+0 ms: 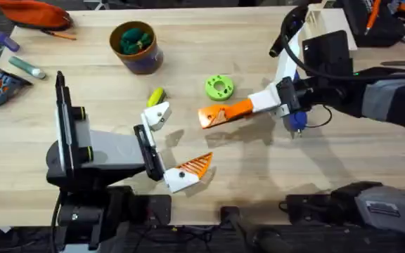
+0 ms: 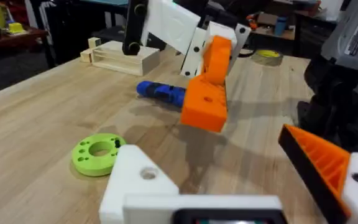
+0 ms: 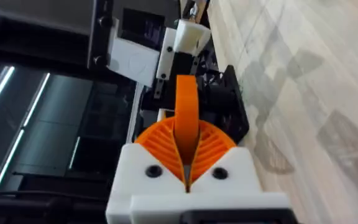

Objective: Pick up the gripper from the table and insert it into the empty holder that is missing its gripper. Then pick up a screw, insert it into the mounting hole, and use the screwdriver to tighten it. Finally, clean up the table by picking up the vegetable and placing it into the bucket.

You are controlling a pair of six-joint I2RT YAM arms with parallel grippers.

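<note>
Progress stands at the first step, judging from how things lie. From overhead, the right arm reaches across the tabletop with its jaws closed on the gripper, held low and pointed toward the left arm. The left arm's jaws stand wide open. One side is the empty holder, bare white, and the other side carries its orange finger. The gripper is near the empty holder but apart from it, so insertion is not yet done. The screwdriver lies on the tabletop under the right arm. The vegetable lies just beyond the empty holder, well short of the bucket, which has a green leafy toy in it. A green ring dish sits to the right of them.

The left wrist view shows the empty holder with its mounting hole open and no screw in it. The gripper hangs beyond it, the green ring dish is nearby, and the screwdriver is behind. Something dark rests in the dish, but I cannot tell whether it is a screw.

The right wrist view shows the ribbed pads pressed together on the upright gripper.

Seating the gripper, screwing, tightening and clearing the vegetable all appear to remain.
</note>
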